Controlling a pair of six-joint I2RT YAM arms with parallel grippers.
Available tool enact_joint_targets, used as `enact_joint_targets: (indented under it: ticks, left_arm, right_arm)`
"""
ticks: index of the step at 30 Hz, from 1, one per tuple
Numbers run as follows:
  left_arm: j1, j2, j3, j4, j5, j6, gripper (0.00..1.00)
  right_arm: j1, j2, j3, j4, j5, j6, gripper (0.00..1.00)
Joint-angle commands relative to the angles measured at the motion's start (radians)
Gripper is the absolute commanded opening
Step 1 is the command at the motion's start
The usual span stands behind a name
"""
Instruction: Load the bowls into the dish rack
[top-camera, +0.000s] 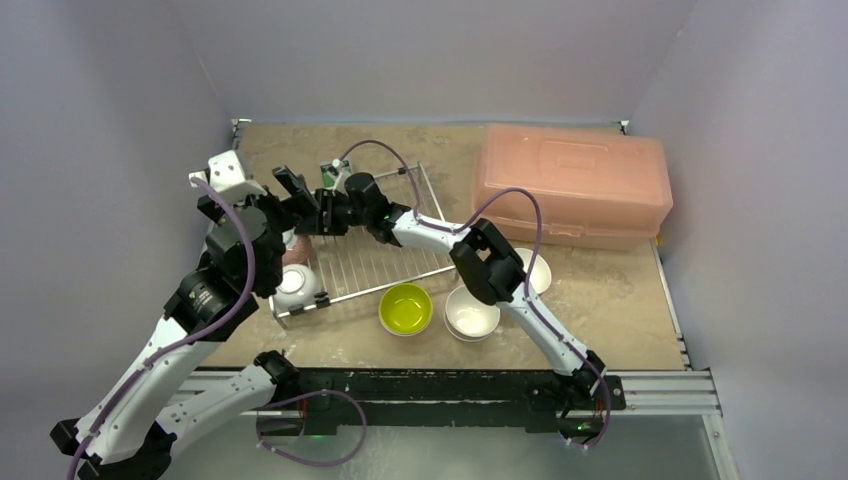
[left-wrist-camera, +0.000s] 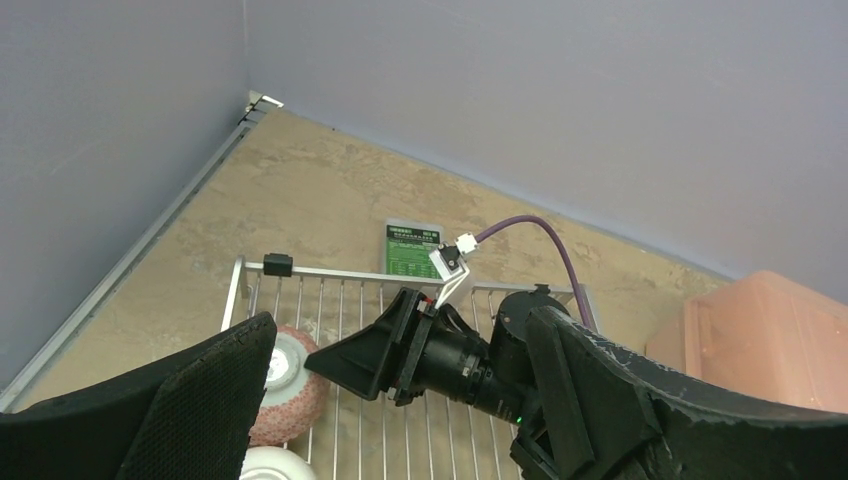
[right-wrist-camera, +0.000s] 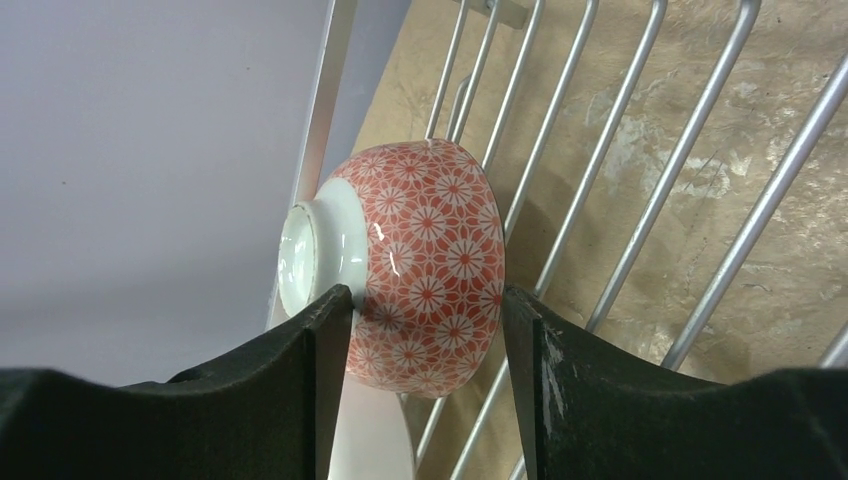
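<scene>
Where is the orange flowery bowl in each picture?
Top external: orange patterned bowl, a sliver at the left side of the dish rack, mostly hidden behind the left arm.
Left wrist: lower left, on its side in the rack.
Right wrist: centre, between the fingers of the right gripper.
Shared landmark: the rack's silver wires.

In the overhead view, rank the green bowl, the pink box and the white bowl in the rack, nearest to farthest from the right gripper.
1. White bowl, in the rack, near-left corner, beside the right gripper.
2. Green bowl, just outside the rack's near edge.
3. Pink box, at the far right.
</scene>
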Motion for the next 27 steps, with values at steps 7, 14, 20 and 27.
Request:
enact_joint_targets:
  ticks: [7, 14, 20, 27]
  left_arm:
    - [0.003, -0.003, 0.068, -0.016, 0.045, -0.001, 0.96]
    - [0.002, -0.021, 0.094, -0.046, 0.149, 0.020, 0.99]
    - [0.002, -0.051, 0.095, -0.065, 0.257, 0.013, 0.99]
    - [0.003, -0.067, 0.086, -0.082, 0.347, -0.029, 0.97]
  right_arm:
    - [-0.030, -0.199, 0.040, -0.187, 0.137, -0.114, 0.71]
    - [-0.045, -0.473, -0.164, -0.325, 0.282, -0.228, 0.73]
    - [-0.044, -0.786, -0.470, -0.456, 0.507, -0.254, 0.73]
    - [-0.044, -1.140, -0.740, -0.680, 0.759, -0.268, 0.74]
